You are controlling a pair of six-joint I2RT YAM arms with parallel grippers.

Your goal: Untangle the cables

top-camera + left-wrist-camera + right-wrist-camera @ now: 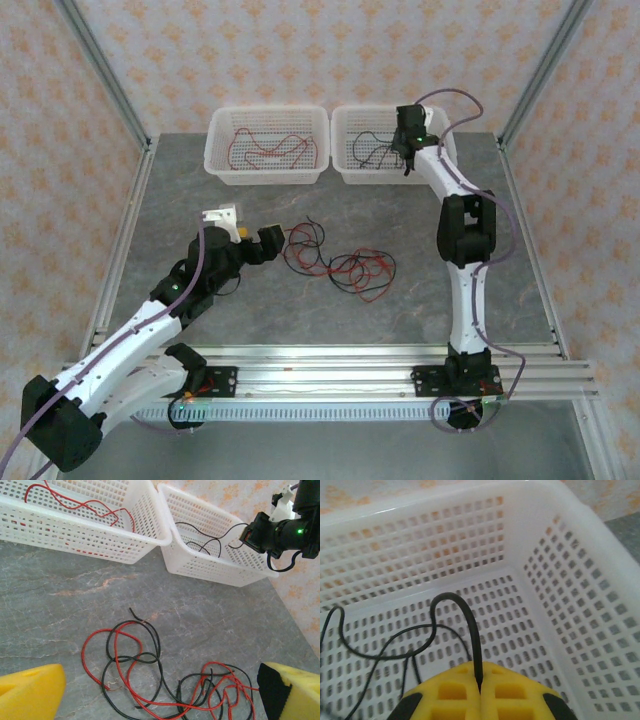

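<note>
A tangle of thin red and black cables (335, 262) lies mid-table; the left wrist view shows its loops (165, 675) crossing each other. My left gripper (262, 240) stands open just left of the tangle, its yellow fingers (30, 692) raised and pointing toward it, holding nothing. A red cable (268, 150) lies in the left basket (222, 166). My right gripper (408, 152) hangs over the right basket (345, 170), shut on a black cable (470, 625) that loops down onto the basket floor.
The two white perforated baskets stand side by side at the table's back edge. An aluminium rail (330, 355) runs along the near edge. Bare grey table (180, 200) lies left of the tangle.
</note>
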